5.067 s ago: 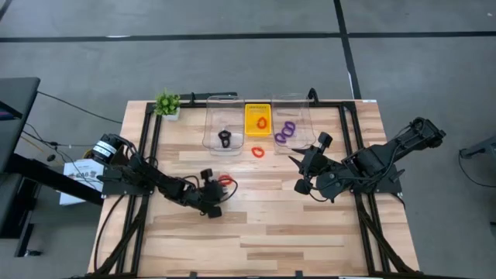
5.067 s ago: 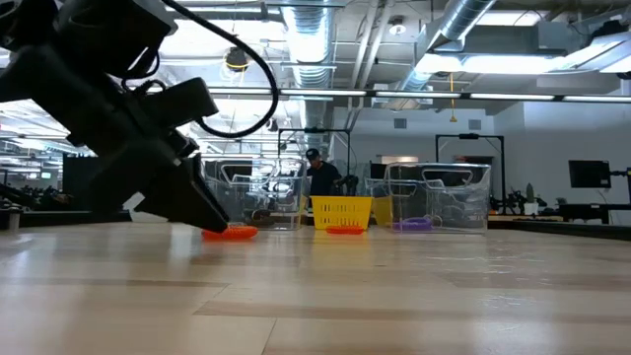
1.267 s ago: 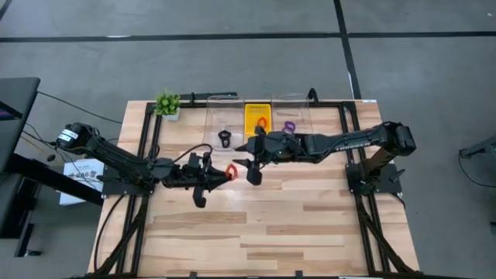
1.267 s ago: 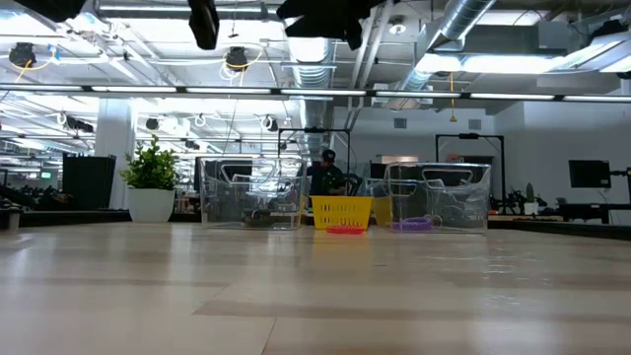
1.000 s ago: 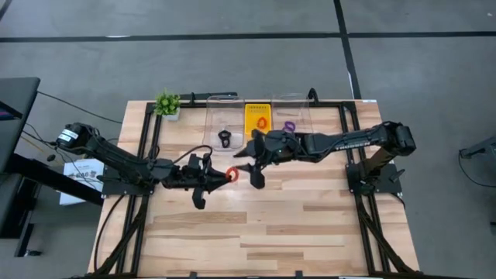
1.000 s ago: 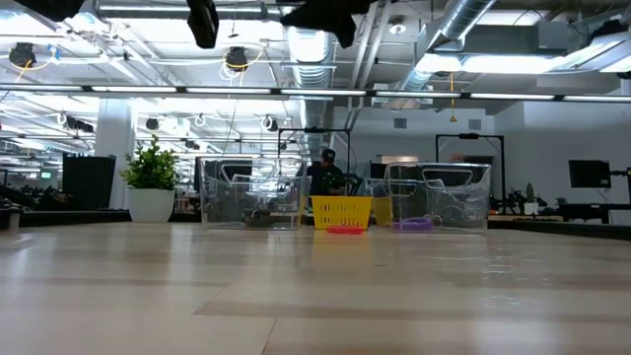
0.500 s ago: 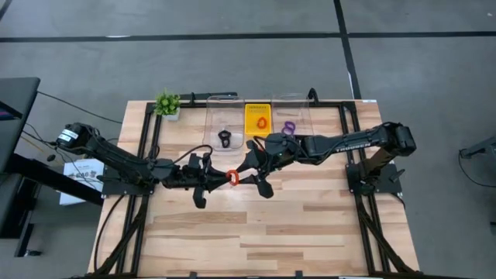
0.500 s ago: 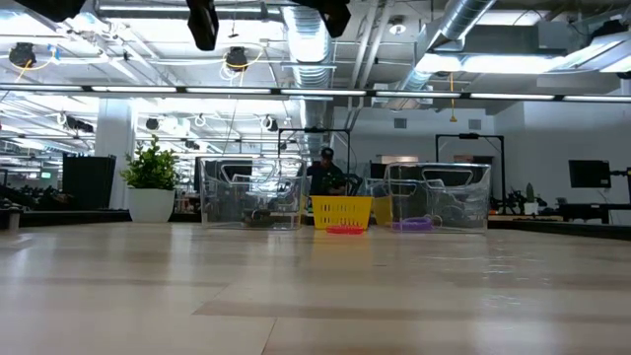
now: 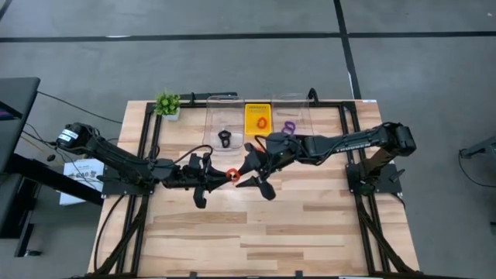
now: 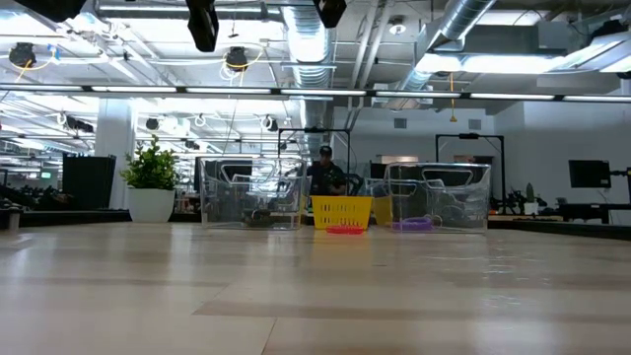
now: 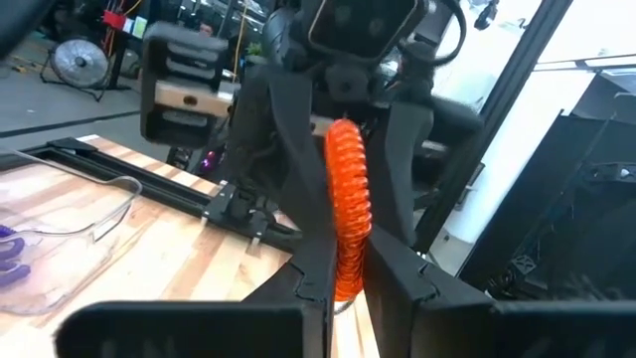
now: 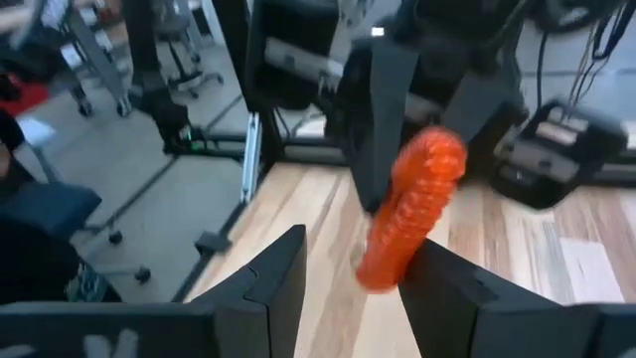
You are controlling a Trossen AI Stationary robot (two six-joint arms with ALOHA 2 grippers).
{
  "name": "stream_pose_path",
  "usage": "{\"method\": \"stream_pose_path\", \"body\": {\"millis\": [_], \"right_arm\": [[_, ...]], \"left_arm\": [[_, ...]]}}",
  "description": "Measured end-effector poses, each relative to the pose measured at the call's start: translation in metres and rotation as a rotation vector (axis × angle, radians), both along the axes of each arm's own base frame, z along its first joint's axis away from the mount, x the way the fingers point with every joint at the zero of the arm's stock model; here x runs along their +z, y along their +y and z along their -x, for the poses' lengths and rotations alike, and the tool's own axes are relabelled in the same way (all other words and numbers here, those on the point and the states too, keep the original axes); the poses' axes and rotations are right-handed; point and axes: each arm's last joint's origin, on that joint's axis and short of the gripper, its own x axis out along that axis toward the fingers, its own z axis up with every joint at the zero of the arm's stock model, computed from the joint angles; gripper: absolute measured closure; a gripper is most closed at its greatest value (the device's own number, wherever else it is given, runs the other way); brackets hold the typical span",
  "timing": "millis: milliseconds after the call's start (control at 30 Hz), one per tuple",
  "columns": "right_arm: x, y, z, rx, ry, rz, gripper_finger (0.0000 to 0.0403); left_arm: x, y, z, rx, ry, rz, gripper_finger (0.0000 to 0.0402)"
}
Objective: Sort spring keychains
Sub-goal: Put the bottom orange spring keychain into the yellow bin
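Left side: small green potted plant (image 9: 167, 104) at the far-left corner of the light wooden slat table (image 9: 256, 232).

Left gripper (image 9: 219, 175) is raised over mid-table, pinched narrow on a red-orange coiled-cord ring keychain (image 9: 231, 175). In the left wrist view the coil (image 11: 348, 204) stands upright, clamped at its lower end between the two dark fingers (image 11: 397, 273).

Right gripper (image 9: 242, 172) meets it nose to nose from the other side, jaws part open around the same ring. In the right wrist view the coil (image 12: 411, 204) sits in the gap between the fingers (image 12: 268, 278); can't tell if either pad touches it.

Along the far edge, left to right:
- clear plastic container (image 9: 220, 124) with two black coiled rings (image 9: 225, 138) inside
- yellow tray (image 9: 258, 116) holding another red-orange ring (image 9: 261, 122)
- second clear container (image 9: 293, 108) with a purple coiled ring (image 9: 288, 127), partly hidden under the right arm

Low view: both arms are mostly out of frame overhead, and one more red-orange ring (image 10: 344, 230) lies on the table just in front of the yellow tray (image 10: 341, 211).
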Motion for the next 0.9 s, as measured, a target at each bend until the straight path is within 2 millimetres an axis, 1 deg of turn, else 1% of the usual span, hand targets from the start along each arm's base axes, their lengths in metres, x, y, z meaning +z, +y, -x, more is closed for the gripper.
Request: {"method": "stream_pose_path", "body": {"millis": [167,333,433,533,600,767,900], "right_arm": [[0.0052,-0.0003,-0.0019,-0.022,-0.051,-0.015,0.0265],[0.0037,-0.0013,-0.0017,-0.039,-0.035,-0.010,0.0286],[0.0022,-0.0024,-0.0015,-0.076,-0.021,0.007,0.0317],[0.0018,-0.0028,-0.0014,-0.079,-0.018,0.012,0.0370],[0.0018,-0.0029,-0.0014,-0.080,-0.018,0.012,0.0387],[0.0012,-0.0033,-0.0014,-0.103,-0.008,0.005,0.0370],[0.0003,-0.0085,-0.0017,-0.121,0.002,0.008,0.0388]], "left_arm": [[-0.0002,0.0000,0.0000,0.000,0.002,-0.001,0.0363],[-0.0004,0.0000,0.0000,0.001,0.004,-0.001,0.0361],[-0.0010,0.0004,-0.0001,0.005,0.007,0.000,0.0361],[-0.0009,0.0004,-0.0001,0.008,0.006,0.001,0.0358],[-0.0008,0.0005,0.0000,0.010,0.005,0.002,0.0354],[-0.0008,0.0004,0.0000,0.011,0.006,0.011,0.0332],[-0.0010,0.0005,0.0000,0.012,0.007,0.031,0.0304]]}}
